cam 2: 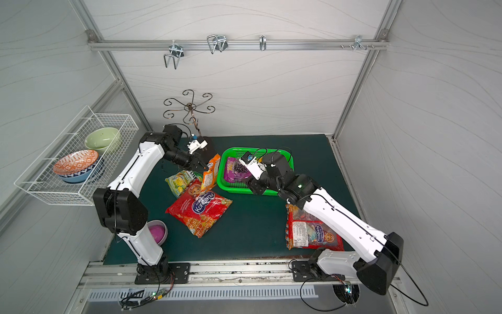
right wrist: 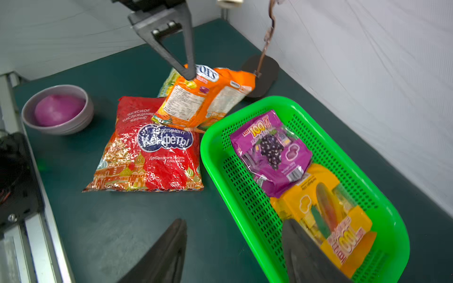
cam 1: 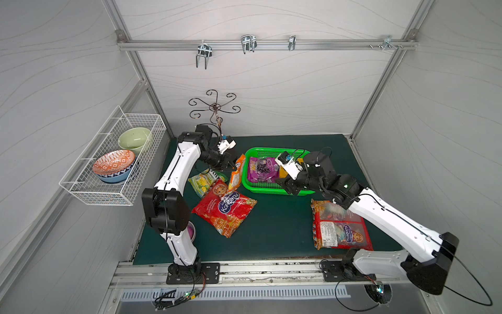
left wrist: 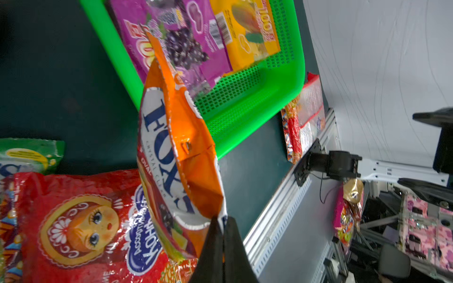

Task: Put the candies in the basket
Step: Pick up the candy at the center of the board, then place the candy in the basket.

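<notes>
Two of six in basket [cam 1: 271, 149]: purple bag [cam 1: 262, 170], yellow bag [right wrist: 326, 203]. Left hand [left wrist: 221, 220] pinches orange bag [cam 1: 235, 176] beside the rim, not yet in. Right hand [right wrist: 234, 221] gapes, empty. Red bags [cam 1: 224, 210] [cam 1: 339, 228] and green-yellow bag [cam 1: 202, 180] lie on tabletop [cam 1: 279, 225].

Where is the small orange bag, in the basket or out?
Out. The left gripper pinches the orange bag by its edge, beside the green basket, not inside.

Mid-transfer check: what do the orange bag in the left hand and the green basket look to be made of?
Orange bag: thin glossy plastic film, probably; it is creased, has a zigzag-cut edge and buckles where the left hand pinches it. Green basket: seemingly rigid moulded plastic, with a smooth shiny rolled rim and walls perforated in even rows.
</notes>
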Controlling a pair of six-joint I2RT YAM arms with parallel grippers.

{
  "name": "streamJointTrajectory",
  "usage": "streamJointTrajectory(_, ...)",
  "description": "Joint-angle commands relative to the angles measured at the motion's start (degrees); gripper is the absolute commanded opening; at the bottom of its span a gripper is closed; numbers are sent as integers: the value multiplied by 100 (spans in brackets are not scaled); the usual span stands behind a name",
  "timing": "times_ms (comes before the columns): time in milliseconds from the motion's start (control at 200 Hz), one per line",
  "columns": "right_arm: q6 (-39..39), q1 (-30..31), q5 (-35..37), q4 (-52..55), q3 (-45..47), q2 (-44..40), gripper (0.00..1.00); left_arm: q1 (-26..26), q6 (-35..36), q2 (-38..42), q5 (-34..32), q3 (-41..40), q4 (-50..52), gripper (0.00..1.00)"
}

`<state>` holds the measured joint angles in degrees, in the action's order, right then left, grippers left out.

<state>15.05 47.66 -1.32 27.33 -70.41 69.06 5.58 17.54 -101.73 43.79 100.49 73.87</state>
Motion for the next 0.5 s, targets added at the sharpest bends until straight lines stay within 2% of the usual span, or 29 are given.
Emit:
streamJointTrajectory(0,870,38,-800,-75,-50,-288,67,16,702,187,482,484,852,0)
streamJointTrajectory(160,1737,34,-1851,195,-75,-401,69,165,1630,370,351,1014,1747,0)
streamJointTrajectory(200,1698,-4,-2005,205,-143,-351,69,180,1828,456,370,1087,1889,0)
streamJointTrajectory(295,1542,-267,-2968,545,-567,-101,69,198,2309,606,444,1352,2330,0)
streamJointTrajectory(380,1629,-328,-3547,811,-849,60,69,272,2556,707,353,1583,2596,0)
streamJointTrajectory(495,1807,-336,-3814,938,-1018,156,70,527,2732,940,29,1550,2507,0)
